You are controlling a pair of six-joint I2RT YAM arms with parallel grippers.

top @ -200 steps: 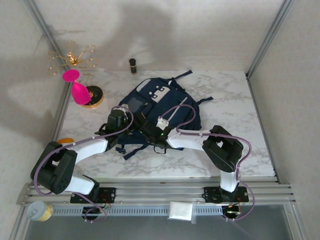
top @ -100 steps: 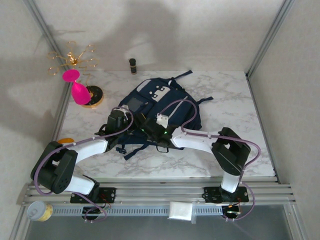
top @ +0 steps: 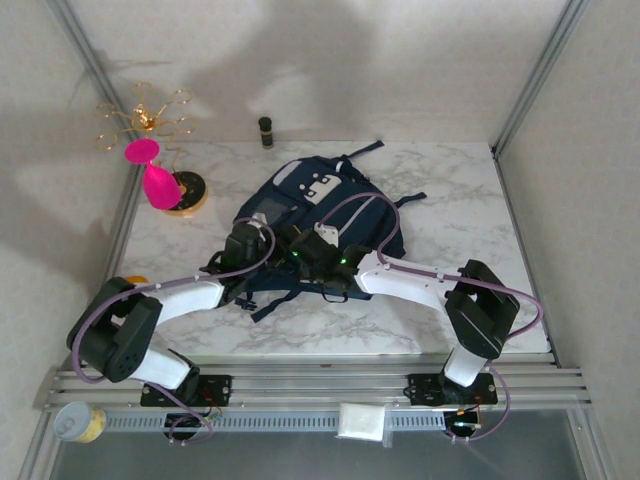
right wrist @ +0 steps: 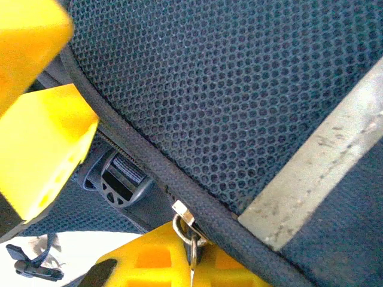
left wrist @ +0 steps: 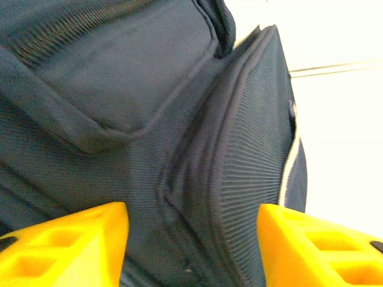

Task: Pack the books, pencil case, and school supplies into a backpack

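Two arms reach in from the near edge of the marble table [top: 450, 200] and meet at the near end of the backpack [top: 325, 200]. The backpack lies flat on the middle of the table, its white-grey patches towards the far edge and its dark straps [top: 268, 303] trailing towards the near edge. The left gripper [top: 243, 243] sits on the backpack's near-left part. In the left wrist view its yellow fingers [left wrist: 66, 239] stand well apart, released, with ribbed navy fabric and a folded seam of the backpack [left wrist: 149, 119] showing in the gap between them. I cannot tell whether the pads press on the cloth. The right gripper [top: 302, 250] lies just beside it, over the backpack's near middle. In the right wrist view its jaws are open, with the small metal zip pull [right wrist: 189, 230] and its ring hanging loose by the lower yellow finger. Above the pull runs a dark piped seam, then a mesh panel [right wrist: 227, 89] crossed by a pale strip [right wrist: 323, 149]. A black plastic buckle [right wrist: 116, 179] hangs just left of the pull. Near the far-left corner a pink ornament [top: 155, 180] stands on a round black base, with a gold wire stand [top: 145, 118] behind it. A small dark bottle [top: 266, 131] stands at the far edge.
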